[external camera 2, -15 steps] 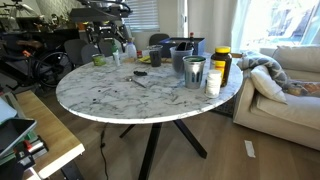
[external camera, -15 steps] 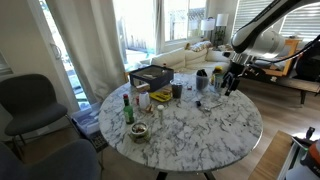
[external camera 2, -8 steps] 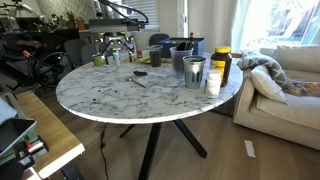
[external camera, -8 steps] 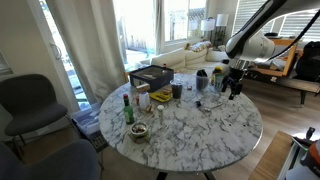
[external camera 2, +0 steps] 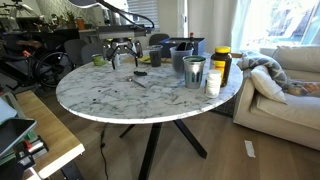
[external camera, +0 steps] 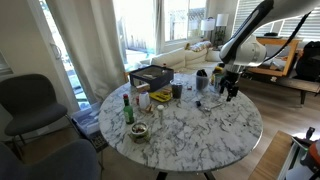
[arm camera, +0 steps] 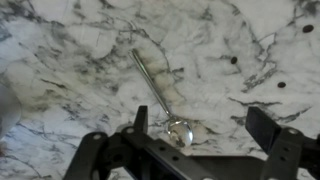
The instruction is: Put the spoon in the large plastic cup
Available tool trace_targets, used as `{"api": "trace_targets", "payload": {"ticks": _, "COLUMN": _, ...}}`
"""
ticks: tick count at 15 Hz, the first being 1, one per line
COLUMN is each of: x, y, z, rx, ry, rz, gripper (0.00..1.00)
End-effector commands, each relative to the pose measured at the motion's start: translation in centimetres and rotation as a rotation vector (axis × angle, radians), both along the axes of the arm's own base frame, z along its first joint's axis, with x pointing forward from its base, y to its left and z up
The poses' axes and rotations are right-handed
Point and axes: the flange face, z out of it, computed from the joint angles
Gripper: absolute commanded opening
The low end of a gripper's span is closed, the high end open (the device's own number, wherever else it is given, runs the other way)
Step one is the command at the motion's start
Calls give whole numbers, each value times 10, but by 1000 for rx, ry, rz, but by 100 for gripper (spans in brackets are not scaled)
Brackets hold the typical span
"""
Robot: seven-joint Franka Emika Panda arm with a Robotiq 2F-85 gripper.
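A metal spoon lies flat on the marble table. In the wrist view its bowl is nearest me and its handle points away. My gripper hangs open and empty above the spoon's bowl, one finger on each side, not touching it. It shows in both exterior views, a little above the tabletop. A large grey translucent plastic cup stands upright near the table edge. The spoon looks small in the exterior views.
Around the large cup stand a white lidded bottle, a yellow-lidded jar and a dark cup. A dark box, a green bottle and a small bowl sit elsewhere on the table. A sofa is nearby.
My gripper has come down toward the table and shifted sideways over the spoon. It stays open. The spoon and cups have not moved.
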Motion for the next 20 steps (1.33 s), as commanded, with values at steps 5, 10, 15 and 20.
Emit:
{"api": "trace_targets", "payload": {"ticks": 5, "x": 26, "y": 16, "z": -42, "rx": -7, "ry": -18, "rz": 210, "gripper": 100}}
{"api": "trace_targets", "payload": {"ticks": 10, "x": 29, "y": 23, "z": -43, "rx": -13, "ry": -12, "rz": 227, "gripper": 100}}
{"api": "trace_targets", "payload": {"ticks": 15, "x": 32, "y": 34, "z": -51, "rx": 46, "ry": -66, "rz": 298, "gripper": 100}}
{"api": "trace_targets", "payload": {"ticks": 20, "x": 34, "y": 31, "z": -62, "rx": 53, "ry": -81, "rz": 328, "gripper": 89}}
